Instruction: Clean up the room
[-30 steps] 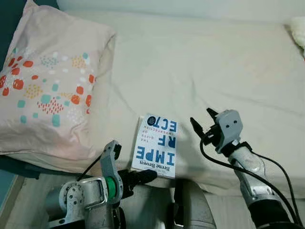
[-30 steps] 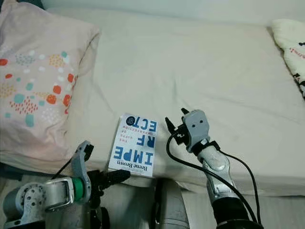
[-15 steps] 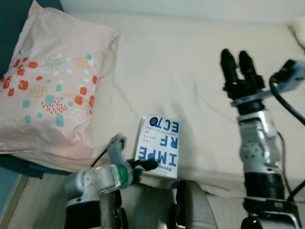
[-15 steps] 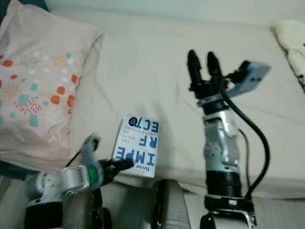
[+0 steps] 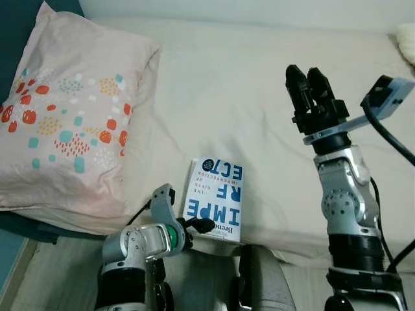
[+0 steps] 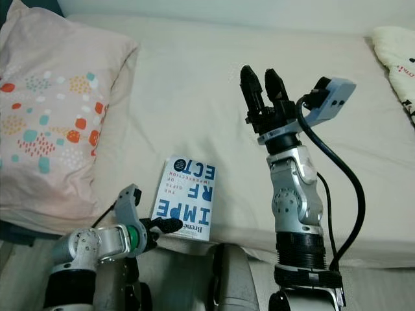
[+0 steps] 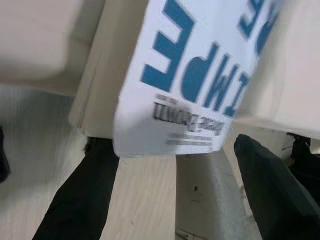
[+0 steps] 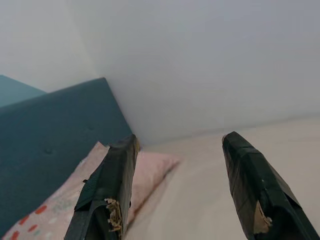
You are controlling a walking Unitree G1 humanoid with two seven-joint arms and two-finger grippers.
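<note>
- We see a white book (image 5: 213, 199) with blue lettering lying flat at the near edge of the cream bed (image 5: 246, 97), its near end reaching just past the mattress edge
- Our left gripper (image 5: 194, 225) sits low at that near end of the book; in the left wrist view its two black fingers (image 7: 85, 200) stand apart, one at each side below the cover, and we cannot tell whether they touch it
- Our right gripper (image 6: 258, 83) is raised above the bed, pointing up and away, well apart from the book; its fingers (image 8: 107, 192) are spread with nothing between them
- A pink pillow (image 5: 65, 116) with red and teal dots lies on the bed to the left of the book, near it but not touching
- In the right wrist view a teal headboard (image 8: 50, 130) stands behind the pillow
</note>
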